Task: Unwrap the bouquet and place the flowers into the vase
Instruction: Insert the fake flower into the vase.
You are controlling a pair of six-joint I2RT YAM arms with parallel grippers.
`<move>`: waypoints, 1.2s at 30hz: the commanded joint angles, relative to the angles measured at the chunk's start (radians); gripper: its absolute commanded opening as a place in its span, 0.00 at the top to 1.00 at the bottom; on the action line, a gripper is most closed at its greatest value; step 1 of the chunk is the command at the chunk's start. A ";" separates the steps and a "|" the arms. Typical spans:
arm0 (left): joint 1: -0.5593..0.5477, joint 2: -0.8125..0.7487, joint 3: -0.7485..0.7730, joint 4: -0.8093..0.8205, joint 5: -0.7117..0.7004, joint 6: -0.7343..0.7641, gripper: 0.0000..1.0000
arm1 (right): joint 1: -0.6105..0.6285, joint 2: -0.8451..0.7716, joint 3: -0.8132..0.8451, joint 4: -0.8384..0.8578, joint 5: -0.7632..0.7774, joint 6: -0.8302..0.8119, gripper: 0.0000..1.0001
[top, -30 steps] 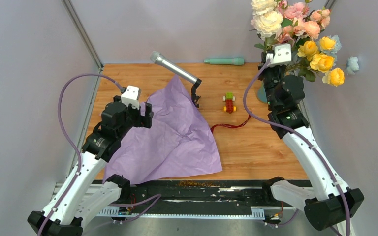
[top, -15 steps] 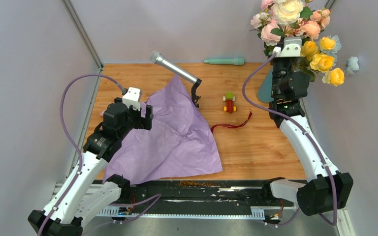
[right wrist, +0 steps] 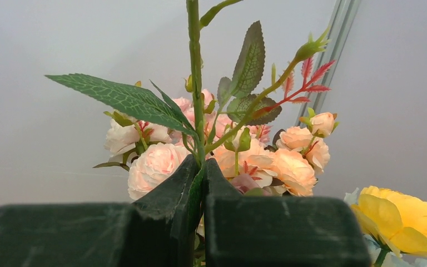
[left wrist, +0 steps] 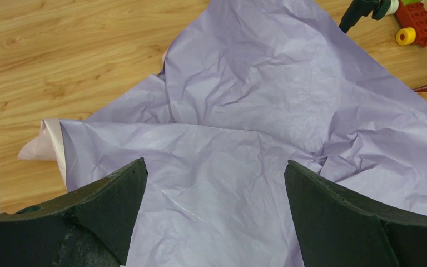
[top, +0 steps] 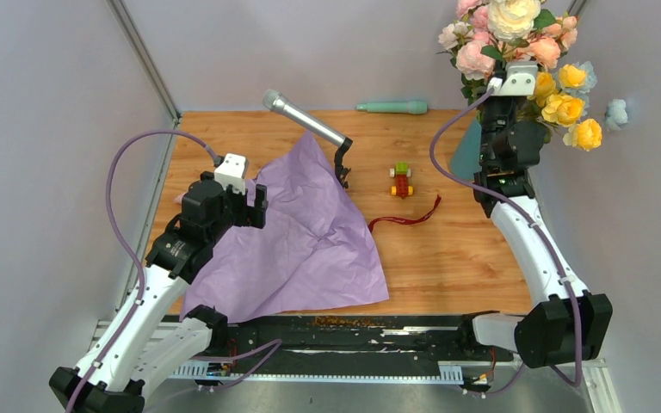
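My right gripper (top: 499,70) is raised at the back right, shut on the thin green stem (right wrist: 194,83) of a cream rose (top: 503,30) that rises above it. In the right wrist view the stem stands pinched between the closed fingers (right wrist: 169,194), with pink roses (right wrist: 155,164) behind. Yellow roses (top: 564,103) sit beside my wrist. The teal vase (top: 466,151) is mostly hidden behind my right arm. The lilac wrap (top: 301,232) lies spread out and creased, and the dark red ribbon (top: 404,219) lies loose on the table. My left gripper (left wrist: 216,183) hangs open over the paper (left wrist: 256,111).
A microphone on a black stand (top: 305,120) leans over the paper's far corner. A mint-green rod (top: 393,107) lies at the back edge and a small toy-brick car (top: 402,181) in the middle. A pale blue bloom (top: 617,112) sticks out at the far right wall.
My right gripper has risen and shifted to the right and back with the cream rose. The yellow roses have stayed put. My left arm has barely moved.
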 commanded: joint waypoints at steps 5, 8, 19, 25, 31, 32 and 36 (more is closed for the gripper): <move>0.003 -0.010 -0.012 0.024 0.015 0.016 0.00 | -0.060 0.028 0.056 0.015 -0.055 0.147 1.00; 0.003 -0.010 -0.014 0.026 0.019 0.016 0.00 | -0.065 0.049 0.060 0.011 -0.055 0.149 1.00; 0.003 -0.009 -0.015 0.019 0.008 0.012 0.00 | -0.070 0.090 0.033 0.003 -0.043 0.146 1.00; 0.003 -0.006 -0.015 0.019 0.011 0.010 0.00 | -0.072 0.105 0.005 0.000 -0.040 0.131 1.00; 0.003 -0.002 -0.016 0.020 0.013 0.010 0.00 | -0.074 0.128 -0.017 -0.004 -0.039 0.120 1.00; 0.003 -0.001 -0.016 0.020 0.015 0.010 0.00 | -0.073 0.132 -0.020 -0.005 -0.039 0.118 1.00; 0.003 0.003 -0.015 0.021 0.026 0.010 0.00 | -0.079 0.146 -0.029 -0.010 -0.038 0.118 1.00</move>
